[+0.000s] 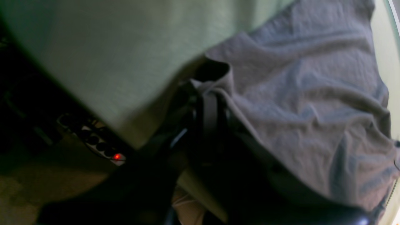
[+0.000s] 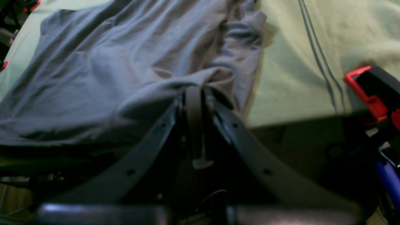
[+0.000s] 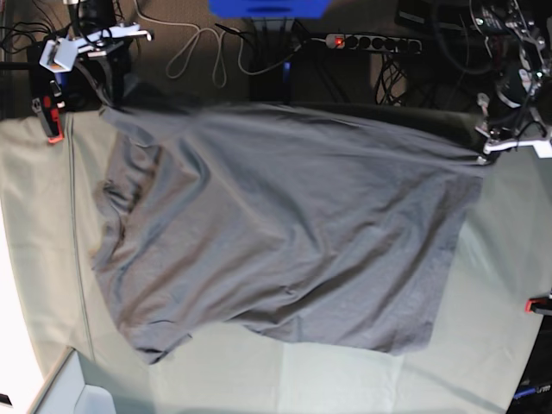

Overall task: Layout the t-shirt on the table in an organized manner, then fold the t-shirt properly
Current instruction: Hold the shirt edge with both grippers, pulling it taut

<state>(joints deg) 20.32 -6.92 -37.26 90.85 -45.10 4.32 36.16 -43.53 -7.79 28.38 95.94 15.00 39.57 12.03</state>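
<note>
The dark grey t-shirt [image 3: 285, 233] lies spread over the table [image 3: 504, 285], wrinkled, with its far edge stretched along the table's far side. My left gripper [image 3: 487, 153] is at the shirt's far right corner in the base view. In the left wrist view the left gripper [image 1: 208, 100] is shut on a pinch of the t-shirt [image 1: 300, 93]. My right gripper [image 3: 108, 102] is at the far left corner. In the right wrist view the right gripper [image 2: 195, 90] is shut on a bunched fold of the t-shirt [image 2: 103, 68]. The collar is not visible.
Red clamps [image 3: 53, 129] [image 3: 539, 304] [image 2: 368, 93] grip the table's edges. A power strip [image 3: 371, 41] with a red light and loose cables [image 3: 198, 47] lie on the floor beyond the far edge. A pale box [image 3: 78, 392] sits at the near left corner.
</note>
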